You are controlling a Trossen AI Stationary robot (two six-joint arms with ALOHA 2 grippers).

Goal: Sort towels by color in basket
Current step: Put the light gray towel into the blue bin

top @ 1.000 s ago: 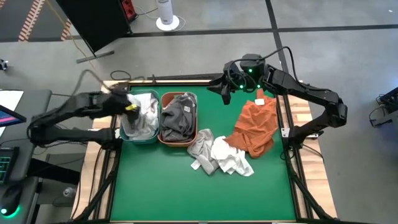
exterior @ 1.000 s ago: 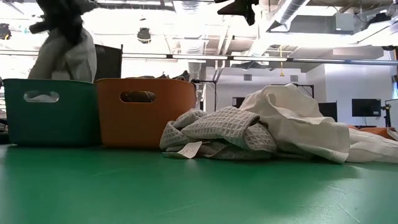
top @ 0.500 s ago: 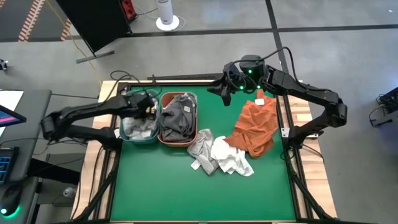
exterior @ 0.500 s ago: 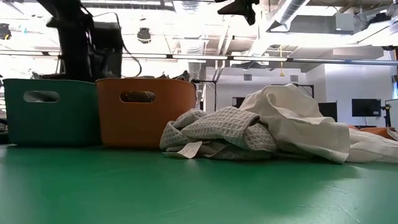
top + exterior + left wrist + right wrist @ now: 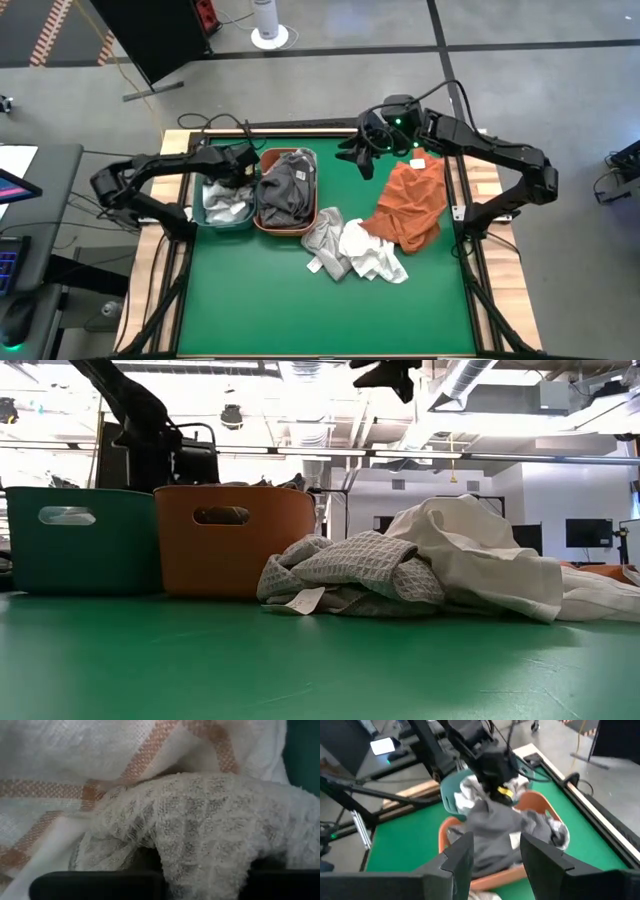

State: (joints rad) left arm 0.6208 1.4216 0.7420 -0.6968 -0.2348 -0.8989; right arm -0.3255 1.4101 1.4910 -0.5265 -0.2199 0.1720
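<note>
LEFT: I am holding left gripper (image 5: pixel 237 163) over teal bin (image 5: pixel 203 212), white towels (image 5: pixel 230 205) below it, jaw state unclear | RIGHT: right gripper (image 5: pixel 362 152) is hovering spread, empty | DONE: grey towels (image 5: pixel 285 188) filling orange bin (image 5: pixel 262 222) | LEFT TO SORT: rust towel (image 5: pixel 410 203), grey-white pile (image 5: pixel 352 247) lying near right gripper

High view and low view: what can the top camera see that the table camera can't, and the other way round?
Only the high view shows the rust orange towel and the dark grey towels inside the orange basket. Only the low view shows the baskets' handle holes and the room's ceiling. Both show the two baskets and the grey-checked towel beside a white towel.
</note>
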